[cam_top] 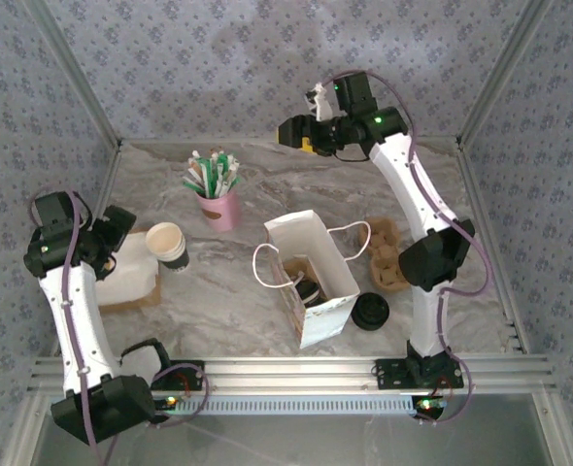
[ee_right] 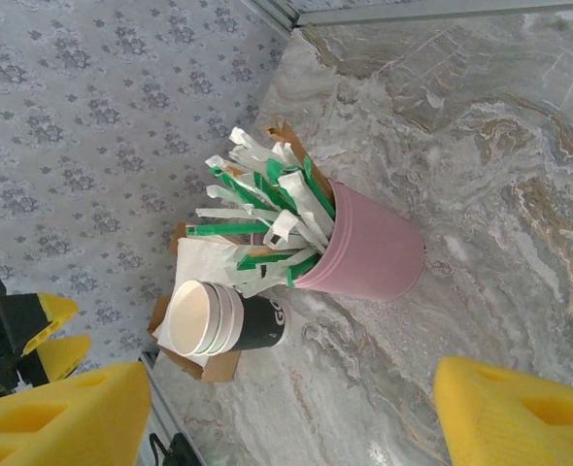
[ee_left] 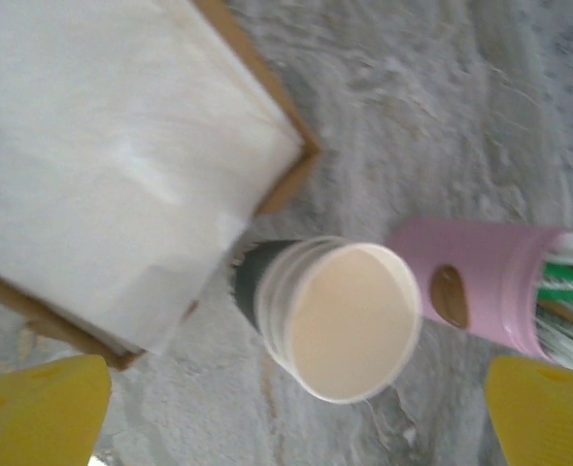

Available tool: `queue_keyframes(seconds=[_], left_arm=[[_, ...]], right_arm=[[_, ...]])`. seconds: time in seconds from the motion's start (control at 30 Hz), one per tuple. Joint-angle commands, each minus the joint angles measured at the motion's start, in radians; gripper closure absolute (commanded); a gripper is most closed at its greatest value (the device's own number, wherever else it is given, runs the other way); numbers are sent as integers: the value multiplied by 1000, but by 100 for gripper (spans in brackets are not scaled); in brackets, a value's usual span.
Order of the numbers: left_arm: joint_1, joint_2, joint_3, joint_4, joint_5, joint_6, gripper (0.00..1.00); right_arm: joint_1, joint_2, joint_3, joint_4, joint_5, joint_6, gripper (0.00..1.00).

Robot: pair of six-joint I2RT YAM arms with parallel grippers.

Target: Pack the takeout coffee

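The takeout coffee (cam_top: 311,290) shows as a black-lidded cup down inside the white paper bag (cam_top: 318,320), which stands open at the table's middle. My left gripper (cam_top: 121,231) hovers at the left, over the napkins and beside the lidless cups. In the left wrist view the left gripper (ee_left: 286,427) is open, its yellow fingertips (ee_left: 34,408) wide apart and nothing between them. My right gripper (cam_top: 301,136) hangs high at the back. Seen from the right wrist, this gripper (ee_right: 286,417) is open and empty above bare marble.
A stack of lidless cups (cam_top: 167,245) (ee_left: 350,320) (ee_right: 223,320) stands by a napkin tray (cam_top: 131,277) (ee_left: 112,165). A pink cup of wrapped straws (cam_top: 219,206) (ee_left: 481,282) (ee_right: 364,252) sits behind. Black lids (cam_top: 371,312) and a cardboard carrier (cam_top: 388,254) lie right of the bag.
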Motion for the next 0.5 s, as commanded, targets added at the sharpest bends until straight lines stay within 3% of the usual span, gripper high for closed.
queue_keyframes(seconds=[0.0,0.23,0.47], left_arm=[[30,-12,-39,-48,-120,-69,6],[59,30,-114,6,-276,-109,14],[68,225,-137,165,-302,-116,18]], right_arm=[[1,22,30,-32,-30,-33,21],[-7,32,10,-28,-40,-43,21],[-8,66,80,-94,-28,-51,21]])
